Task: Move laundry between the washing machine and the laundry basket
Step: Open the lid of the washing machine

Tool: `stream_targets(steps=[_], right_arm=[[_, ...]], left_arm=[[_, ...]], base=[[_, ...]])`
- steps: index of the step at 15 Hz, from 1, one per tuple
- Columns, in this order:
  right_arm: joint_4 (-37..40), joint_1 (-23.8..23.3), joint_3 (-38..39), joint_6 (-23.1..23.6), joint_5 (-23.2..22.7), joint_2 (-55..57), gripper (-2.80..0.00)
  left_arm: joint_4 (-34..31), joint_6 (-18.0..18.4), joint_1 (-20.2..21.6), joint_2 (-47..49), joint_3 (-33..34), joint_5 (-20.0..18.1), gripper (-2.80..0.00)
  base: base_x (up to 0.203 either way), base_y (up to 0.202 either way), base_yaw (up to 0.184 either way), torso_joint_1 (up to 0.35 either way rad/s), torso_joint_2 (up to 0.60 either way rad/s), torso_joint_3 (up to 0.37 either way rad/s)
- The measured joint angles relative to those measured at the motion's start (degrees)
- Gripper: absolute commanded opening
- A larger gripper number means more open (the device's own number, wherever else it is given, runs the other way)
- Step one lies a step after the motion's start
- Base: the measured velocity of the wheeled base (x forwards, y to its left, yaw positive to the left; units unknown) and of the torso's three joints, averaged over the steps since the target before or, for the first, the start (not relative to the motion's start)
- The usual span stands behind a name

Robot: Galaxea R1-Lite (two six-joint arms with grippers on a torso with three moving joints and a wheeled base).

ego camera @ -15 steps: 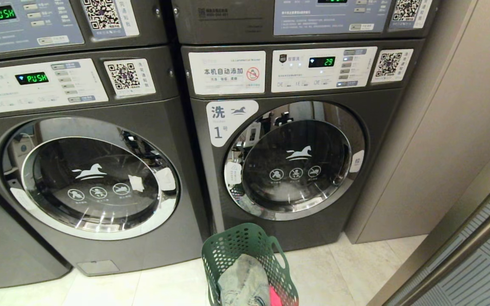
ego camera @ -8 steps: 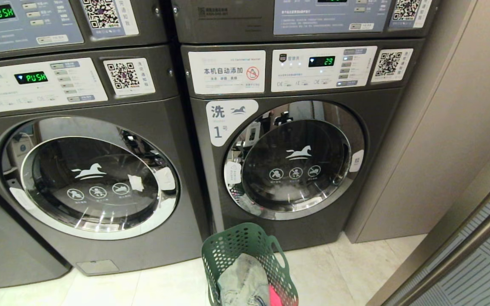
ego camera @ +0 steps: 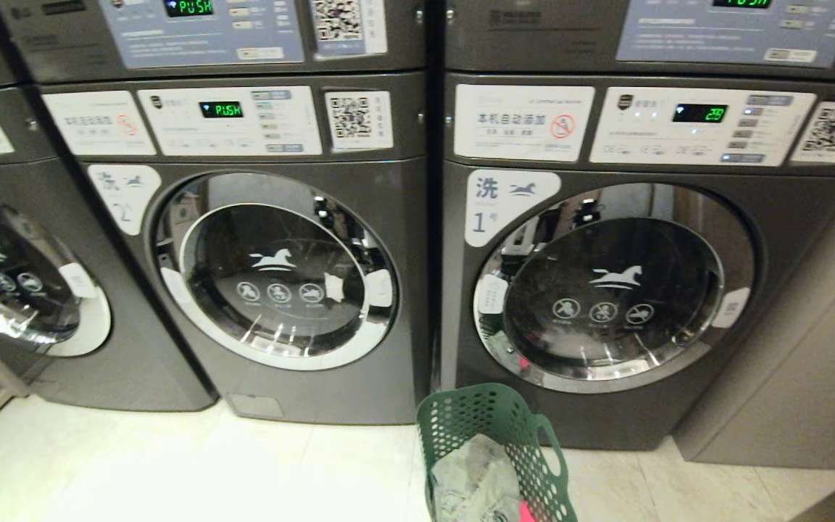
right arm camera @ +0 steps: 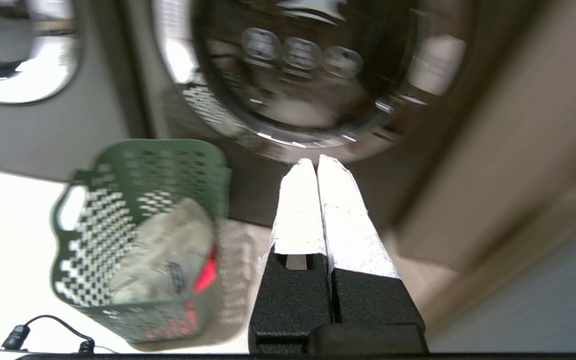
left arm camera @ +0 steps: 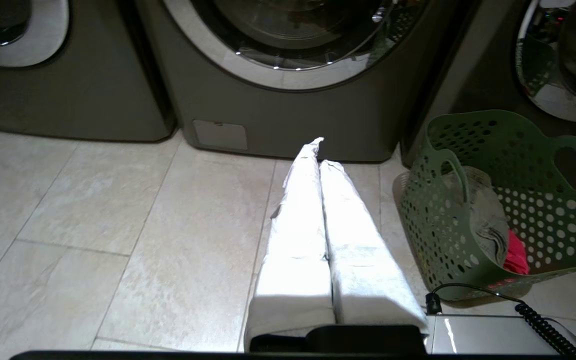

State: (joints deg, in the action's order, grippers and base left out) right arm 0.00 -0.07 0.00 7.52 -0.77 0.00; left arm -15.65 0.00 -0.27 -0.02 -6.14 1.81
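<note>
Two grippers, both pressed shut and holding nothing, hang low in front of a row of dark grey front-loaders in a tiled laundry room. Neither arm appears in the head view. The left gripper (left arm camera: 318, 150) points its white-wrapped fingers (left arm camera: 298, 235) at the foot of the washing machine (ego camera: 272, 268) labelled 2; the right gripper (right arm camera: 315, 162) aims at the lower door rim of the neighbouring machine labelled 1 (ego camera: 613, 290). Between the two, on the floor (ego camera: 171, 471) at the foot of machine 1 and near the seam where the two cabinets meet, stands the laundry basket (ego camera: 475, 420), dark green and perforated, set just in front of the machine. Inside it lies a crumpled pale grey-green garment (ego camera: 475, 478) with a scrap of pink cloth (left arm camera: 515, 252) beside it.

The round chrome-rimmed door (ego camera: 276, 272) of machine 2 is closed, and its display (ego camera: 220, 109) reads PUSH, while machine 1's display shows a number, suggesting a cycle under way there. A third machine (ego camera: 19, 290) stands at the far left of the row.

By the look of things, the job has barely begun: the laundry sits in the basket, no item is in either gripper, and the door of machine 2 has yet to be opened. What remains appears to be nearly everything: getting that door open, lifting the clothes from the basket and feeding them into the drum. Whether the drum of machine 2 already holds anything cannot be made out through the dark glass.
</note>
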Motion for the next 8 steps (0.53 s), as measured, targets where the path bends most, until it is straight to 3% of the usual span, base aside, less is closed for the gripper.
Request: stream_targets(steps=[2,8], right_arm=[[0.00,-0.02,0.00,0.05,-0.11,0.00,-2.80],[0.00,-0.02,0.00,-0.02,-0.09,0.00,-2.80]], left_arm=[[0.00,0.00,0.01,0.00,0.00,0.00,-2.80],[0.00,0.07,0.04,0.00,0.00,-0.08,-2.80]], base=[[0.001,-0.003,0.114,0.001,0.00,0.004],[0.000,0.000,0.000,0.000,0.00,0.000]])
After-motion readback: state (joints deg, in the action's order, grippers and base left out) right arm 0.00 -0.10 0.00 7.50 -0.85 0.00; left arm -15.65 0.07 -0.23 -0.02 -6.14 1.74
